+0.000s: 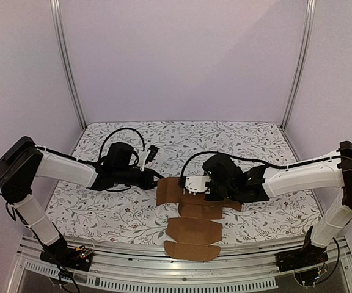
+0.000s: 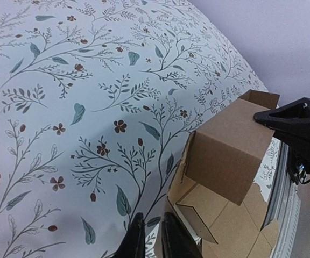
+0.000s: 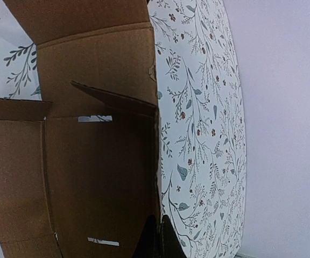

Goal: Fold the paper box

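Note:
The paper box (image 1: pixel 194 229) is a brown cardboard die-cut sheet lying mostly flat at the table's near middle. One panel of the paper box (image 2: pixel 225 150) stands raised, and a small inner flap is tilted up. My right gripper (image 1: pixel 191 185) is shut on the raised panel's edge. In the right wrist view that edge of the paper box (image 3: pixel 90 177) runs straight into the right gripper (image 3: pixel 157 239). My left gripper (image 1: pixel 156 177) hovers just left of the sheet. The left gripper (image 2: pixel 150 234) has a narrow gap with tablecloth and cardboard showing through it, at the cardboard's edge.
A floral tablecloth (image 1: pixel 102 207) covers the table. Metal frame posts (image 1: pixel 66 61) stand at the back corners with plain walls behind. A metal rail (image 1: pixel 182 268) runs along the near edge between the arm bases.

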`<state>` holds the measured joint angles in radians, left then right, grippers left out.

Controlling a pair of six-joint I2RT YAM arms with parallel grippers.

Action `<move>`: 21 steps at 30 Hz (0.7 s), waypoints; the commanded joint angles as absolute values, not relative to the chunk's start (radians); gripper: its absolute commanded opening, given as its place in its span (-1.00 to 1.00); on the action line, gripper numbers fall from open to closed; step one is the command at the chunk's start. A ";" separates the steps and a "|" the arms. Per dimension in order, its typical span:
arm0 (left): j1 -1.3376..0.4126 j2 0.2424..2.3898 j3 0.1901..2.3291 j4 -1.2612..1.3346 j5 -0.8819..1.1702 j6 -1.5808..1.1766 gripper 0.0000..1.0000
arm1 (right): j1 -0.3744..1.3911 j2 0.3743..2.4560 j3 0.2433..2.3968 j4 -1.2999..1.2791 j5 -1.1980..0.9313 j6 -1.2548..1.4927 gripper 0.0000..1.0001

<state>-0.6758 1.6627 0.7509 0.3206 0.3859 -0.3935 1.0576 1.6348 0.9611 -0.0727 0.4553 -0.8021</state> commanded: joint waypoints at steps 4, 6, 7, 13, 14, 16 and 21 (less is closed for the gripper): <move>-0.676 1.693 0.740 0.381 0.524 -0.393 -0.77 | 1.088 1.642 0.896 0.074 0.549 -0.836 -1.00; -0.683 1.691 0.737 0.382 0.535 -0.394 -0.76 | 1.100 1.638 0.877 0.107 0.570 -0.849 -1.00; -0.687 1.689 0.735 0.382 0.540 -0.394 -0.74 | 1.107 1.636 0.870 0.123 0.580 -0.856 -1.00; -0.714 1.683 0.730 0.385 0.563 -0.384 -0.64 | 1.137 1.633 0.830 0.231 0.663 -0.919 -1.00; -0.717 1.683 0.729 0.385 0.564 -0.384 -0.63 | 1.142 1.633 0.824 0.247 0.674 -0.927 -1.00; -0.723 1.682 0.728 0.388 0.572 -0.384 -0.61 | 1.155 1.634 0.812 0.286 0.702 -0.951 -1.00; -0.737 1.676 0.720 0.391 0.584 -0.381 -0.53 | 1.183 1.641 0.785 0.373 0.753 -0.993 -1.00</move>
